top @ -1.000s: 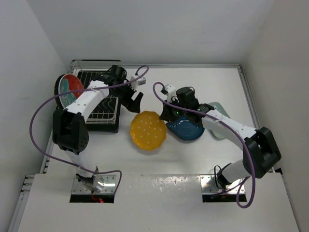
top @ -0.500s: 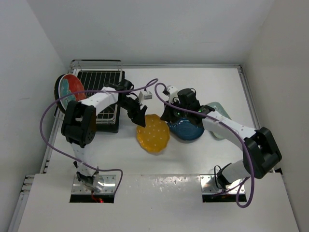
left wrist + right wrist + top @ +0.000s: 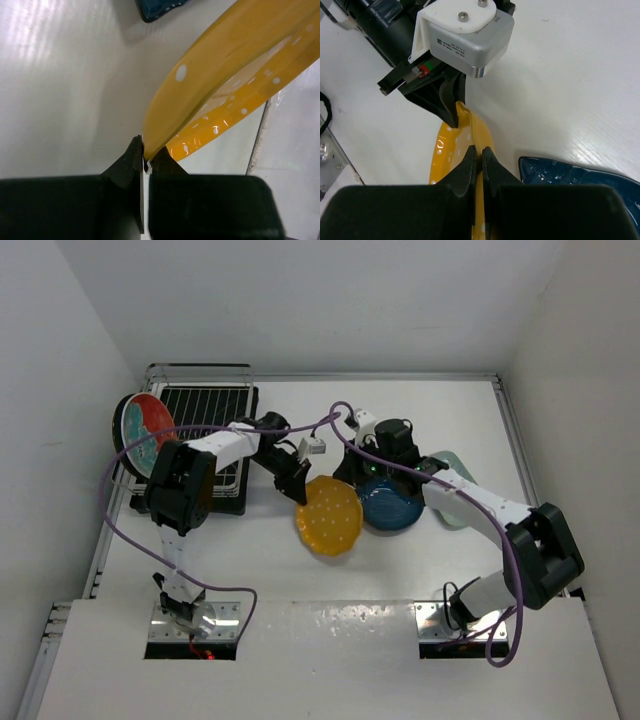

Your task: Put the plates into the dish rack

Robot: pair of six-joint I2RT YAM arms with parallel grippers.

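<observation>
Smooth white table (image 3: 420, 410), boxed in by plain white walls (image 3: 300, 300). Two grippers, one wire rack (image 3: 205, 405), four ceramic plates in plain view. On the left gripper (image 3: 145, 162), black fingers clenched on the scalloped rim of the glossy, white-dotted yellow plate (image 3: 215, 75), held tilted. On the right gripper (image 3: 476, 149), fingers closed on that same rim, pinching it. Just right of it the dark blue leaf plate (image 3: 385, 508), then the pale mint plate (image 3: 448, 462). Far left of both, the rack, with the red-and-turquoise plate (image 3: 147, 426) on edge.

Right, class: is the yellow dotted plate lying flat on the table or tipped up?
Tipped up. The left gripper pinches the rim of the yellow plate, which slants up off the table, bare surface showing beneath.
</observation>
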